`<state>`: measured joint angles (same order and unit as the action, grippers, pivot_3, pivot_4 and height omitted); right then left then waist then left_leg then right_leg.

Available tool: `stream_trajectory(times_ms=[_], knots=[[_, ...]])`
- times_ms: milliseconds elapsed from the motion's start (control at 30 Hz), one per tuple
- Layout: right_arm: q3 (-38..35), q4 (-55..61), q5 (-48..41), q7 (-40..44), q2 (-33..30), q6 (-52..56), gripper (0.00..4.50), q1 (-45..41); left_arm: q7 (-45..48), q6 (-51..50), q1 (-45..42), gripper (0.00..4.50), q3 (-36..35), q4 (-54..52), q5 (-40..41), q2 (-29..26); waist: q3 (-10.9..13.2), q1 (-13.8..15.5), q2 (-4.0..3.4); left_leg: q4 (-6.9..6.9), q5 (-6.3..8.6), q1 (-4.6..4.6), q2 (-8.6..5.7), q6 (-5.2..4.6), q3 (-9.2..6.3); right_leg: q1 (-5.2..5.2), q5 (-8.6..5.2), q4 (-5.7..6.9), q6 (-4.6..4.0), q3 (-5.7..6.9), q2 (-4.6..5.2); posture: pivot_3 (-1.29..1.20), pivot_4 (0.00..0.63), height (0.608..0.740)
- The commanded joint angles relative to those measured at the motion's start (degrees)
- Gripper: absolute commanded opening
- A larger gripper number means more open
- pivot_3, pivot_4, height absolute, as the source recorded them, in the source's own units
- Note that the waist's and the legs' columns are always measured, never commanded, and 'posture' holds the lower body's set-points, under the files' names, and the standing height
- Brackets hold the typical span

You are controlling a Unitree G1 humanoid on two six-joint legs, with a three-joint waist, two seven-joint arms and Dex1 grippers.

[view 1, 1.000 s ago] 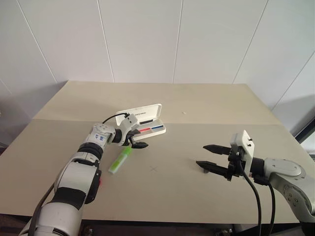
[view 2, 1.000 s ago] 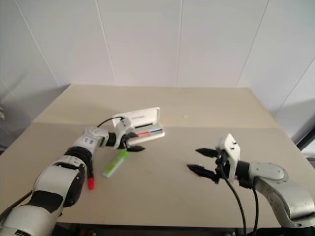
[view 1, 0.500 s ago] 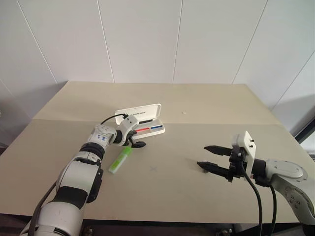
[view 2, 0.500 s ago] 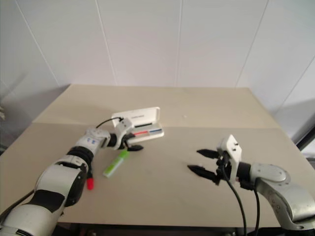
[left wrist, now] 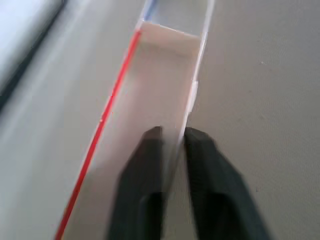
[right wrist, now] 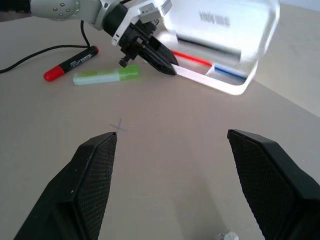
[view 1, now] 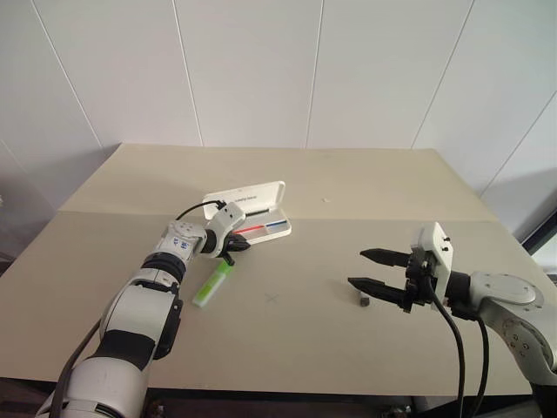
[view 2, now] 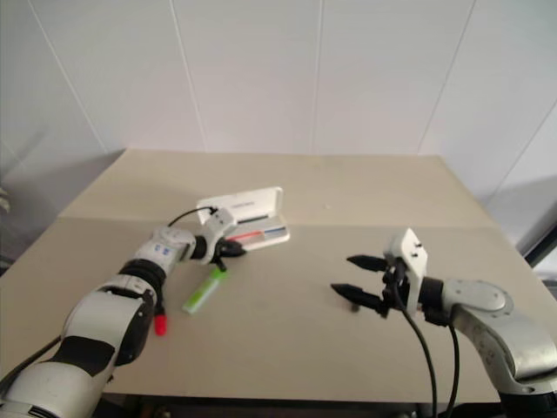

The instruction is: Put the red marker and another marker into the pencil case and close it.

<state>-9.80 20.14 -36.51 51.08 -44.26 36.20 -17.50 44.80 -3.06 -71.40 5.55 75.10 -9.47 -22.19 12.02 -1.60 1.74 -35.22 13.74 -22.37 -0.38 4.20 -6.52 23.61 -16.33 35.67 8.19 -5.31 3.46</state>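
The white pencil case (view 1: pixel 253 205) lies open left of the table's middle, lid raised, with red and blue lines inside (right wrist: pixel 227 71). My left gripper (view 1: pixel 237 245) is shut on the thin front wall of its tray, one black finger (left wrist: pixel 145 170) on each side. The light-green highlighter (view 1: pixel 214 286) lies just in front of that gripper. The red marker (right wrist: pixel 70 63), black with a red cap, lies nearer my left arm, beside the highlighter. My right gripper (view 1: pixel 358 267) hovers open over the table's right side, holding nothing.
A tiny dark block (view 1: pixel 364 300) sits on the table just under my right gripper. A black cable (right wrist: pixel 35 52) runs along my left arm, near the red marker. The table's far half behind the case (view 1: pixel 348 174) is bare.
My left gripper's fingers, open before, have shut on the case's front wall. The right arm has barely shifted.
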Motion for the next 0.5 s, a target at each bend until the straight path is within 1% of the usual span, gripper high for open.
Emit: stream_trajectory(times_ms=[33,367,500], knots=[[-0.88,0.46,-0.27,0.70,-0.73,-0.97,4.50,-1.15,0.82,0.38,-1.66,0.01,-0.51,-0.56,-0.03,-0.55,0.00,0.00,0.00,0.00,0.00,0.00,0.00,0.00,0.00,0.00,0.00,0.00,0.00,0.00,0.00,0.00,0.150,0.740],[-0.91,-0.31,-0.11,1.64,-1.24,-0.72,4.50,-2.11,6.65,1.80,-1.60,0.01,-1.53,-4.77,2.23,-0.92,0.00,0.05,0.00,0.00,0.00,-0.03,-0.01,0.00,0.00,0.01,0.00,-0.02,0.00,0.00,0.01,0.00,0.150,0.740],[-1.22,-0.32,-0.33,2.03,-1.49,-0.62,4.50,-2.24,13.34,3.01,-0.57,0.01,-2.48,-9.48,4.57,-1.37,0.00,0.05,0.00,0.00,0.00,-0.03,-0.01,0.00,0.00,0.01,0.00,-0.02,0.00,0.00,0.01,0.00,0.150,0.740]])
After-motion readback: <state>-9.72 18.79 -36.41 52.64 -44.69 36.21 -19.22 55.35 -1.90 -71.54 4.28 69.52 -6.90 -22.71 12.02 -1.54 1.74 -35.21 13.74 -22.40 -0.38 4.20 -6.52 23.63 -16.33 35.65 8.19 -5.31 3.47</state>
